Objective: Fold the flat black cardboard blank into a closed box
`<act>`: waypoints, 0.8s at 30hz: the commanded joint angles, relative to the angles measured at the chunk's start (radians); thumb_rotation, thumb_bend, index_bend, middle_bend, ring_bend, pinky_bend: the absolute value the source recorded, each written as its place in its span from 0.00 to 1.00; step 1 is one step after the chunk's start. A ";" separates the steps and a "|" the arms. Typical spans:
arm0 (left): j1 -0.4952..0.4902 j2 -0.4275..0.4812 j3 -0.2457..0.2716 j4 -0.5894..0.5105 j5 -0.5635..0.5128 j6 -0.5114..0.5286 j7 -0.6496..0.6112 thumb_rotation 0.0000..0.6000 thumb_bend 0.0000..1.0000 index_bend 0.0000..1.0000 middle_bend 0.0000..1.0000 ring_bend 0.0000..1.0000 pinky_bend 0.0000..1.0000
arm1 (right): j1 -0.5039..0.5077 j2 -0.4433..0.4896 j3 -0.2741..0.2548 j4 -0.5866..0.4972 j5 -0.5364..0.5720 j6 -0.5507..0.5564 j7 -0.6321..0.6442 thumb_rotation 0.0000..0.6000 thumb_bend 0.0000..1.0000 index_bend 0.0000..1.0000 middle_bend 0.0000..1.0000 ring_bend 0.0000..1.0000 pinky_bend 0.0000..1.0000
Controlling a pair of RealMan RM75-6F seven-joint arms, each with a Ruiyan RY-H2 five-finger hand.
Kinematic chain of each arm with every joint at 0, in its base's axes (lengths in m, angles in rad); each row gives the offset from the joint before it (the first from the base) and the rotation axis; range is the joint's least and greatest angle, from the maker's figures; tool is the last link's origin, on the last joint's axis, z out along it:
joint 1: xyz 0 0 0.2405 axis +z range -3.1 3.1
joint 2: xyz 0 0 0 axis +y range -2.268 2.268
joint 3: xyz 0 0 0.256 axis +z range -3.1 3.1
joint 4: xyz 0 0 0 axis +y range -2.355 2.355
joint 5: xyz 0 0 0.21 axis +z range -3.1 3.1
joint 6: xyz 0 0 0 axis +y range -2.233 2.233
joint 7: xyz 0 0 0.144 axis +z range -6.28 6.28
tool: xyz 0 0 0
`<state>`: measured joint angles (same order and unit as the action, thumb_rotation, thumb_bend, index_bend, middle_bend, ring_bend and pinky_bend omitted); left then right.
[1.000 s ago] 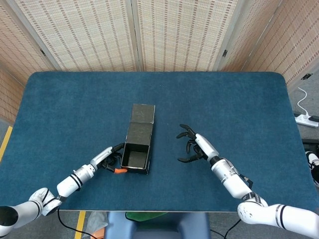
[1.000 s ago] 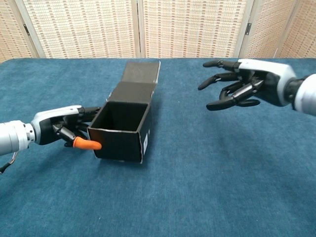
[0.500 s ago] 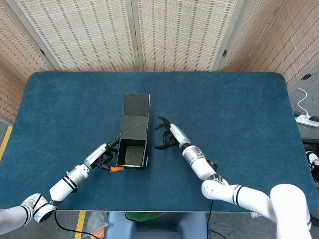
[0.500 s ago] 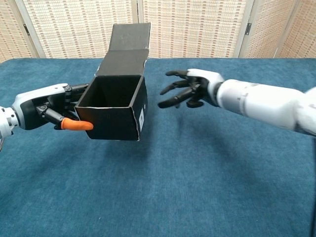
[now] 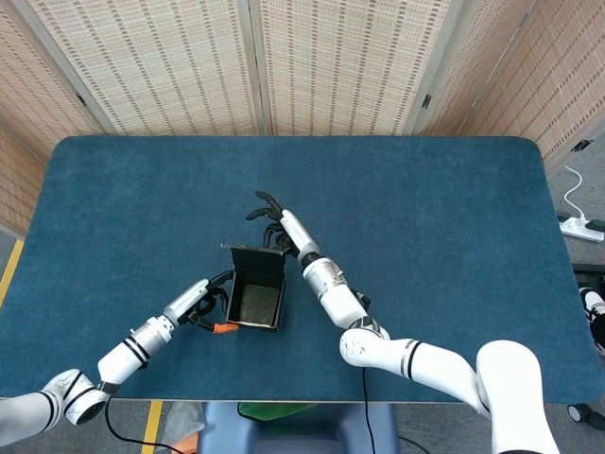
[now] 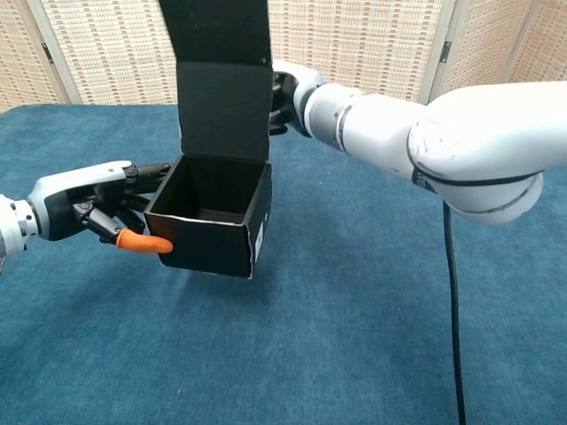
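The black cardboard box (image 5: 257, 303) (image 6: 211, 232) is held open-topped near the table's front left. Its lid flap (image 6: 223, 81) (image 5: 255, 259) rises upright from the rear wall. My left hand (image 5: 202, 308) (image 6: 92, 211) grips the box's left wall, its orange-tipped thumb laid on the front face. My right hand (image 5: 275, 218) (image 6: 289, 87) is behind the upright lid with fingers spread, touching the lid's back; most of that hand is hidden by the lid in the chest view.
Blue cloth covers the table (image 5: 435, 218). Woven screens (image 5: 331, 66) stand behind the far edge. My right forearm (image 6: 416, 133) crosses the middle of the chest view, a black cable (image 6: 452, 301) hanging from it. A power strip (image 5: 579, 225) lies off the table's right side.
My right hand has swung left from beside the box to behind the lid, which now stands upright instead of leaning back. The left hand has kept its grip and lifted the box slightly.
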<state>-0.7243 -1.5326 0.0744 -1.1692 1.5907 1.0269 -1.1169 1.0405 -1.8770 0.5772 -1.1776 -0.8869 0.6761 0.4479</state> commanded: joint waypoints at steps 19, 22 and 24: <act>0.031 -0.093 -0.054 0.062 -0.158 -0.156 0.235 1.00 0.24 0.49 0.48 0.60 0.91 | -0.056 0.177 -0.261 -0.355 -0.065 0.072 -0.373 1.00 0.00 0.15 0.37 0.69 1.00; 0.041 -0.098 -0.072 0.054 -0.182 -0.159 0.261 1.00 0.24 0.45 0.46 0.61 0.91 | -0.060 0.175 -0.277 -0.359 -0.083 0.096 -0.404 1.00 0.00 0.15 0.37 0.69 1.00; 0.044 -0.095 -0.080 0.040 -0.196 -0.172 0.283 1.00 0.24 0.42 0.44 0.62 0.91 | -0.062 0.172 -0.290 -0.359 -0.106 0.114 -0.429 1.00 0.00 0.15 0.37 0.69 1.00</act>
<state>-0.6843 -1.6279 0.0022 -1.1193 1.4052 0.8640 -0.8473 0.9807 -1.7037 0.3002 -1.5334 -0.9752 0.7755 0.0386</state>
